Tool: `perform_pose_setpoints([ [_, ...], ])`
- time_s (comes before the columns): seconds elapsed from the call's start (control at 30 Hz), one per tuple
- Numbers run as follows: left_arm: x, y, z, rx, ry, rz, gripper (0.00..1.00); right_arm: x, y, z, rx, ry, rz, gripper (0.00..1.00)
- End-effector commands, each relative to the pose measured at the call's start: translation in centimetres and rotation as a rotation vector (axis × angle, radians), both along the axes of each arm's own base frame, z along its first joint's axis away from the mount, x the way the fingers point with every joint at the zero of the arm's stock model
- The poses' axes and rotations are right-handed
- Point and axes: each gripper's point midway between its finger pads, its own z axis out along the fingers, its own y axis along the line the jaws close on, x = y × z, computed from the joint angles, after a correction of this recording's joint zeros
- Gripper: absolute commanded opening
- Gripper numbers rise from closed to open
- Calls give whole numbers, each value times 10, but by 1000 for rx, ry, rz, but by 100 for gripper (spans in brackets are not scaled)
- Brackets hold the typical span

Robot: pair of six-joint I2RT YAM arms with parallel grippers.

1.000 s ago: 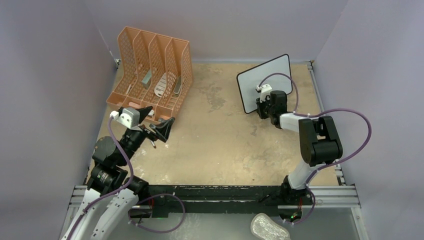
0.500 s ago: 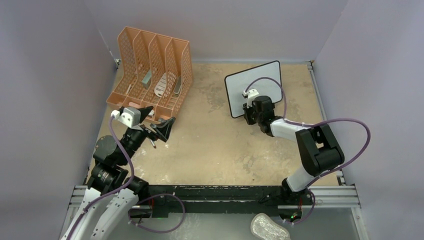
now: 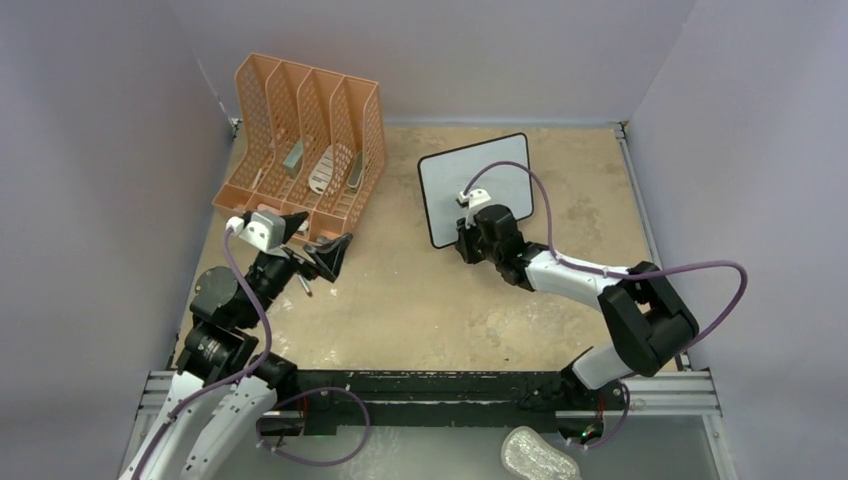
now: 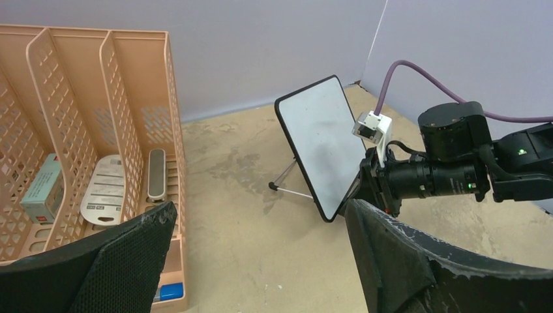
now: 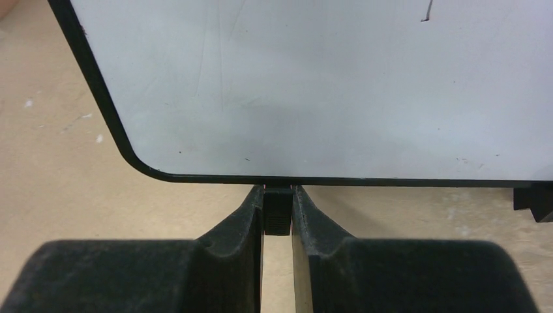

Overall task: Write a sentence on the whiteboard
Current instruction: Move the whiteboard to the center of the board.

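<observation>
The whiteboard [image 3: 478, 180] is being carried tilted back just above the worktop [image 3: 420, 310], towards the far middle. The right fingers [image 5: 256, 212] are pinched narrow on a small black foot [image 5: 277, 212] just under the board's lower frame, so the board rises straight up and away from their tips. Its long axis runs crosswise to these fingers, from one side to the other, with the rounded lower corner off to their left.

The left fingers [image 4: 391, 254] are spread wide and hold nothing. From them the board lies ahead and to the right, well apart, seen partly edge-on. The orange file organizer [image 3: 300, 140] is just beside them on the other side.

The right arm is clearly the nearer one, and it already has the board by its foot. The white face shows no words, only one short dark stroke [image 5: 427, 10] near the top of the right wrist view. I cannot make out a marker in either set of fingers, so writing looks some way off
</observation>
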Motion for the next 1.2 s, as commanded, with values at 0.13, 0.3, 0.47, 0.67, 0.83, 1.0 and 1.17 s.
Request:
perform_pose_setpoints([
  [0.13, 6, 3, 5, 1, -23, 32, 100, -17, 59, 20, 109, -50, 42, 0],
  [0.3, 11, 8, 4, 7, -15, 65, 100, -39, 79, 2, 103, -11, 75, 0],
  [0.47, 14, 10, 1, 8, -4, 75, 100, -49, 87, -7, 93, 1, 59, 0],
  [0.67, 17, 10, -2, 11, 9, 78, 100, -54, 88, -15, 58, 7, 29, 0],
  [0.83, 19, 10, -4, 12, 16, 84, 100, -63, 84, -33, -5, 46, -17, 0],
  [1.0, 21, 11, -6, 10, 26, 91, 100, -76, 86, -45, -42, 72, -18, 0],
  [1.17, 22, 12, -7, 9, 34, 97, 100, -85, 93, -54, -77, 82, -5, 0],
])
